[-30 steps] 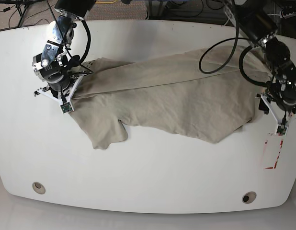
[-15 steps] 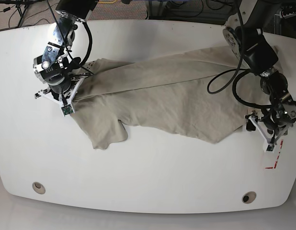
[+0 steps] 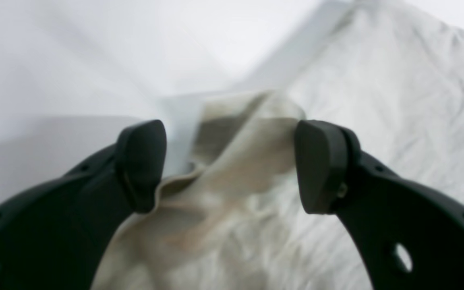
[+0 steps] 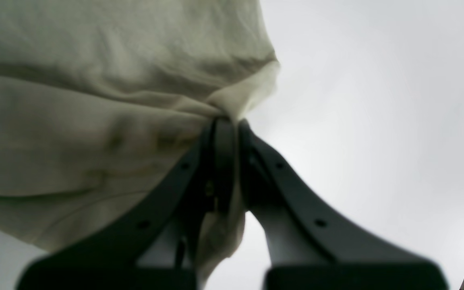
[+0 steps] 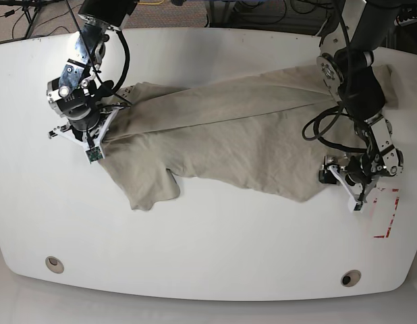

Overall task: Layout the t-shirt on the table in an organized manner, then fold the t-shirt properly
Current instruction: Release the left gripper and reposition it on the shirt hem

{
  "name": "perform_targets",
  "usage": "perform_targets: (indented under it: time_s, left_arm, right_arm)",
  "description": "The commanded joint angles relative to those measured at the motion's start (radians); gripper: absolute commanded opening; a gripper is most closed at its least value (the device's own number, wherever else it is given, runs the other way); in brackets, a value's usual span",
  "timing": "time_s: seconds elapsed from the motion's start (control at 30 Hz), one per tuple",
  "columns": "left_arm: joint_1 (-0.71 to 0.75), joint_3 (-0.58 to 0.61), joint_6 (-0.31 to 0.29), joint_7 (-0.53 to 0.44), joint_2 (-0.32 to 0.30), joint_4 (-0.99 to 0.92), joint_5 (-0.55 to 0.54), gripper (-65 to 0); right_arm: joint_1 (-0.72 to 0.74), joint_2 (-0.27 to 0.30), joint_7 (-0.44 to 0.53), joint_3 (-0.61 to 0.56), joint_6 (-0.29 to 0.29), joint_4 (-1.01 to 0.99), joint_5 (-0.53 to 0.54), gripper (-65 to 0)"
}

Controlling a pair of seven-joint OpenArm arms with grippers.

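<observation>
The beige t-shirt (image 5: 229, 135) lies spread and creased across the white table (image 5: 208, 236), one sleeve pointing toward the front. At its left end my right gripper (image 5: 104, 128) is shut on a bunched edge of the cloth; in the right wrist view the right gripper (image 4: 226, 125) pinches a fold of the t-shirt (image 4: 95, 100). My left gripper (image 5: 333, 174) is at the shirt's lower right edge. In the left wrist view the left gripper (image 3: 232, 165) stands open, with a raised corner of the t-shirt (image 3: 248, 153) between its fingers.
A red tape mark (image 5: 387, 212) lies on the table just right of the left gripper. Two round grey grommet holes (image 5: 54, 264) (image 5: 351, 277) sit near the front edge. Black cables hang from the arm at the right.
My left arm has swung from beside the red tape mark inward to the shirt's lower right edge, still open. The right gripper has kept its hold and place.
</observation>
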Motion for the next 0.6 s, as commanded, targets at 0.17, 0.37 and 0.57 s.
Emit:
perform_targets:
  time_s: [0.17, 0.37, 0.57]
  left_arm:
    - [-0.026, 0.002, -0.001, -0.008, -0.012, 0.001, -0.009, -29.6]
    - [-0.024, 0.002, -0.001, -0.008, -0.011, 0.001, -0.008, -48.1]
    - [-0.023, 0.002, -0.001, -0.008, -0.011, 0.006, -0.008, -65.0]
  right_arm:
    - [0.013, 0.007, 0.016, 0.002, -0.005, 0.017, 0.003, -64.8]
    - [0.014, 0.007, 0.016, 0.002, -0.005, 0.017, 0.003, -64.8]
    - [0.014, 0.007, 0.016, 0.001, -0.005, 0.017, 0.004, -64.8]
